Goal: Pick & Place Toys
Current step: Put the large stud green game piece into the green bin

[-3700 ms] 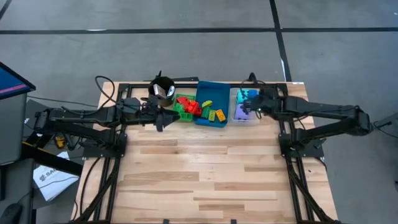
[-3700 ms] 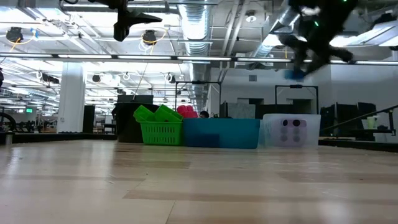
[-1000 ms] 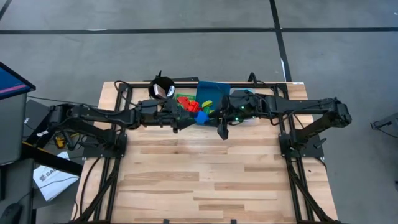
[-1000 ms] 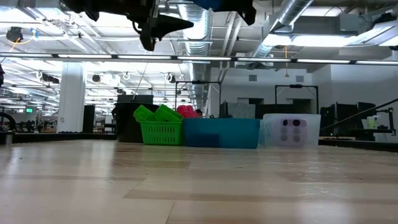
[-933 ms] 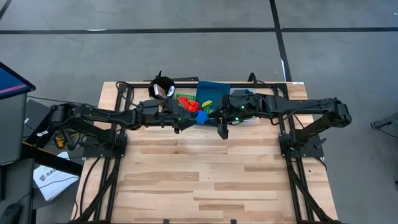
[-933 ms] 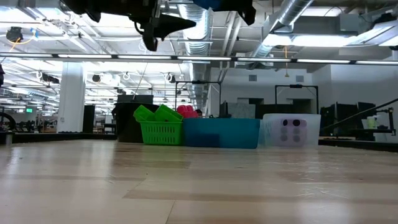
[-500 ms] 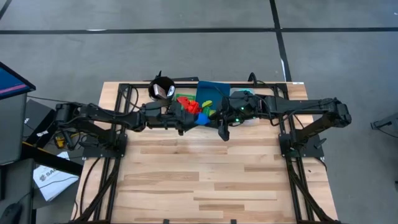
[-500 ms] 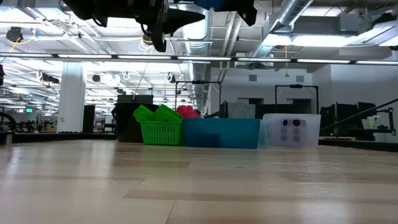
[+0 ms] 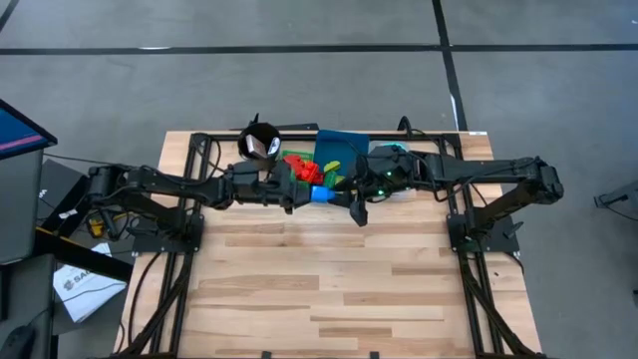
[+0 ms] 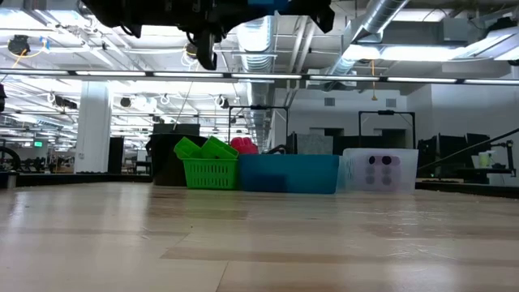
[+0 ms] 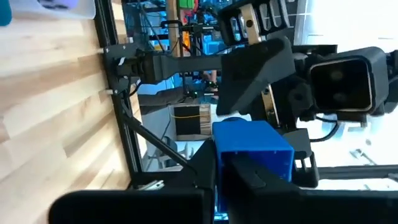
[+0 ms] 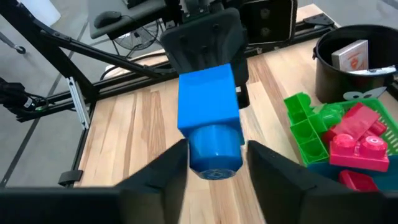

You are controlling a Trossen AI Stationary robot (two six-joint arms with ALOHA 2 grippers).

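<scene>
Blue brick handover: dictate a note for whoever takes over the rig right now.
Left gripper: jaws shut on the blue brick, held in the air at the trays' near edge.
Right gripper: on the same brick from the opposite side; whether it grips cannot be told.
Other toys: red and green bricks piled in the green tray; more bricks in the blue tray; a card pack in the black cup. Clear tray beside the blue one.
Done: brick lifted, both grippers meet on it.
Left: finish the handover and place the brick.
</scene>
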